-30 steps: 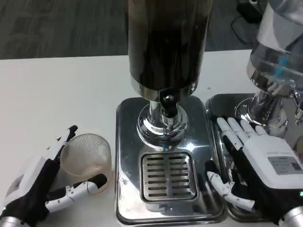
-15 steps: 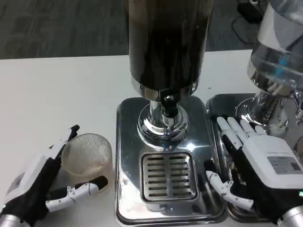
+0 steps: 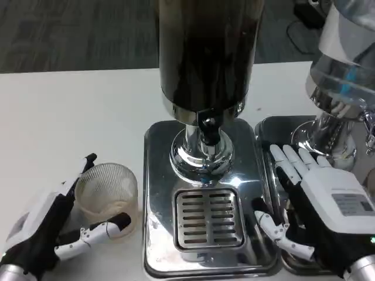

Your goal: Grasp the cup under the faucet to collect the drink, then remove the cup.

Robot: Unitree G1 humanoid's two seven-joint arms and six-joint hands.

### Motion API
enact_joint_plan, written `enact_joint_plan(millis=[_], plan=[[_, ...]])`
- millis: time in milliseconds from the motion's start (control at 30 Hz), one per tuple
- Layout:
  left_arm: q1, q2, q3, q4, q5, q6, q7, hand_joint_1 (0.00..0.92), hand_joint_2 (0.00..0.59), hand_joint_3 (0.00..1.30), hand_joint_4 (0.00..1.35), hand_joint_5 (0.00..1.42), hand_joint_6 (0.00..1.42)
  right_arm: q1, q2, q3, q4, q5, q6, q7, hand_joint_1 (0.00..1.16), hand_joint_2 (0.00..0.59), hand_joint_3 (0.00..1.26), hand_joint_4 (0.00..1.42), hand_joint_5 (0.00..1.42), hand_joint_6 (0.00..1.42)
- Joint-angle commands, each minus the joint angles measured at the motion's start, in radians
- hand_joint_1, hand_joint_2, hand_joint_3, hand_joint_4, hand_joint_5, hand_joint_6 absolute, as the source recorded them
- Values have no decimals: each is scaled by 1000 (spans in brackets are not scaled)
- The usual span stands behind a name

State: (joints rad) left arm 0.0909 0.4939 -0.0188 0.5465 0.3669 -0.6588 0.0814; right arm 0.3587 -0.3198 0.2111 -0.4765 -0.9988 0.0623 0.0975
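The clear ribbed cup [image 3: 108, 193] stands on the white table, left of the dispenser's steel base, with a tan tint at its bottom. My left hand [image 3: 41, 229] lies around it: the fingers [image 3: 82, 170] run along its left side and the thumb [image 3: 99, 229] reaches under its near side, loosely bracketing it. The faucet [image 3: 206, 126] hangs under the dark drink tank [image 3: 205, 52], above the slotted drip grate [image 3: 208, 218], with nothing beneath it. My right hand [image 3: 319, 205] is held open in the air to the right of the grate.
A second dispenser [image 3: 343, 76] with a clear tank stands at the right on its own steel tray [image 3: 275, 126]. The steel base [image 3: 157, 175] rises just right of the cup. Bare white table [image 3: 64, 111] stretches left and behind the cup.
My left hand has held still, its fingers closing only very slightly. The cup and the right hand have hardly moved.
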Motion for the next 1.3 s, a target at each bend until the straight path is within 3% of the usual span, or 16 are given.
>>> enact_joint_plan(millis=[33, 200, 433, 767, 1167, 1300], plan=[[-7, 10, -6, -5, 27, -19, 30, 317, 72, 0, 0, 123, 10, 6, 5, 3, -9, -2, 6, -7, 261, 422, 15, 0, 0, 0], [-12, 9, -7, 2, 30, -25, 31, 352, 86, 0, 0, 124, 13, 7, 5, 1, -8, 3, 6, -7, 259, 423, 15, 0, 0, 0], [-6, -2, 2, 2, 39, -46, 67, 382, 97, 6, 13, 228, 131, 21, 2, -1, -17, 10, 4, -4, 256, 426, 22, 0, 0, 0], [-18, 1, -5, 12, 58, -68, 118, 432, 129, 221, 271, 478, 330, 14, 13, 1, -14, 6, 11, -5, 254, 429, 25, 0, 0, 23], [-22, 3, -4, 20, 98, -85, 191, 455, 140, 318, 371, 575, 434, 11, 22, 5, -12, 1, 19, -6, 253, 430, 25, 0, 0, 43], [-24, 1, -6, 21, 103, -92, 212, 466, 143, 404, 487, 717, 686, 15, 23, 3, -15, -1, 19, -7, 253, 430, 25, 0, 0, 44]])
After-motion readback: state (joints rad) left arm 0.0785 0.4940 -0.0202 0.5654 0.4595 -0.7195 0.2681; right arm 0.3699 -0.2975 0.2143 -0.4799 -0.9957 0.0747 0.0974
